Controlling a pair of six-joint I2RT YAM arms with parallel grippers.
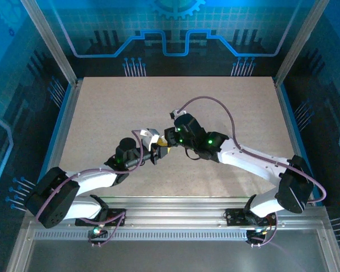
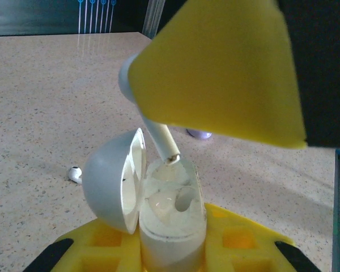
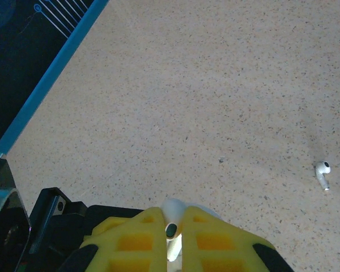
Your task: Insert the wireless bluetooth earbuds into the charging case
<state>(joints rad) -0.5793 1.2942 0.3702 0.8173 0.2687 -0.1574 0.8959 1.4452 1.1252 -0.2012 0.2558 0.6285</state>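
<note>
Earbud [image 2: 158, 133], white and stemmed, is pinched between the yellow fingers [image 2: 215, 68] of the right gripper [image 3: 171, 221]. The fingers are clamped on its rounded head. Its stem slants down and away from them. In the left wrist view the tip of the stem meets the top edge of the charging case [image 2: 173, 226]; whether it has entered a socket cannot be told.

The charging case is a small white shell standing upright, gripped around its lower body between the yellow fingers of the left gripper [image 2: 170, 252], which are closed tight on it. Its domed lid [image 2: 110, 181] is swung open to the left on a hinge, showing two pale hollows inside.

In the overhead view the two grippers meet tip to tip above the middle of the speckled beige table [image 1: 215, 113], the left gripper [image 1: 154, 153] reaching in from the left and the right gripper [image 1: 169, 143] from the right.

A second white earbud [image 3: 323, 174] lies loose on the table, apart from both grippers. A rounded lavender object [image 2: 199, 134] lies on the table beyond the case, partly hidden behind the right gripper's finger.
</note>
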